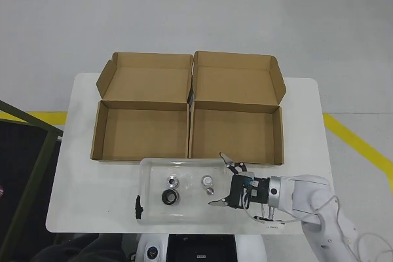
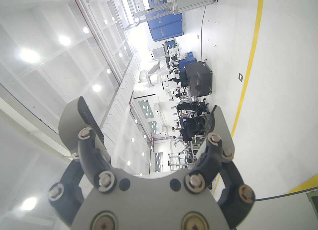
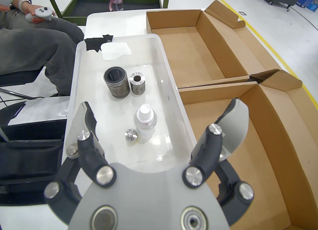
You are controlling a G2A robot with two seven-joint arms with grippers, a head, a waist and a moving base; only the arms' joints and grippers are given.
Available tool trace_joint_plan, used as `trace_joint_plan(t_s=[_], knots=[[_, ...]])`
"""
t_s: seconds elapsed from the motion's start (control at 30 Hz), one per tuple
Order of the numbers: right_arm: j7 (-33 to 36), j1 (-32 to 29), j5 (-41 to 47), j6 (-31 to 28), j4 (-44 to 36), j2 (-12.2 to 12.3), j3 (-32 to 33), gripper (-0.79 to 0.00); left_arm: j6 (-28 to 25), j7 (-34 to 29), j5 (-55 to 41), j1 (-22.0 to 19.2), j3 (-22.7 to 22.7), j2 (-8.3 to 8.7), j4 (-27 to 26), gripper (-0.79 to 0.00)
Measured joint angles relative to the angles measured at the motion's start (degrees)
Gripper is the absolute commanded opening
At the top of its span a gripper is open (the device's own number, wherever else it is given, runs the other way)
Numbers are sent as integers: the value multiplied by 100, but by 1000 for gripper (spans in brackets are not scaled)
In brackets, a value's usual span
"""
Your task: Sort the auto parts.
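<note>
Surface: white table [image 1: 301, 98], with a clear tray [image 1: 183, 160] at its near edge.
Right gripper [image 3: 161, 105]: fingers spread wide, holding nothing, above the tray's right end.
Nearest parts: a bottle [image 3: 145, 123] and a disc [image 3: 131, 135], upright in the tray and touching.
Farther parts: a bearing [image 3: 116, 82] and a bushing [image 3: 137, 83], upright, side by side.
Boxes: left box [image 1: 141, 134] and right box [image 1: 232, 134], open, just behind the tray.
Left gripper [image 2: 147, 105]: spread, holding nothing, facing the hall [image 2: 223, 30].

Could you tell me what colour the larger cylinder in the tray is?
Larger cylinder: dark grey metal, clearest in right wrist view.
</note>
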Motion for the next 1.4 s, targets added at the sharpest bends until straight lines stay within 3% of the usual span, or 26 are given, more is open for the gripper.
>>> trace_joint_plan(t_s=[0.43, 0.77, 0.83, 1.03, 1.4], knots=[[555, 393, -154, 143, 211, -5, -770, 0, 0, 0, 0, 0, 0, 0, 0, 0], [705, 604, -179, 285, 552, 8, -1014, 0, 0, 0, 0, 0, 0, 0, 0, 0], [732, 635, -187, 340, 586, 14, -1028, -43, 0, 0, 0, 0, 0, 0, 0, 0], [817, 679, -218, 463, 644, 36, -1049, -372, 0, 0, 0, 0, 0, 0, 0, 0], [874, 685, -280, 587, 741, 81, -1087, -425, 0, 0, 0, 0, 0, 0, 0, 0]])
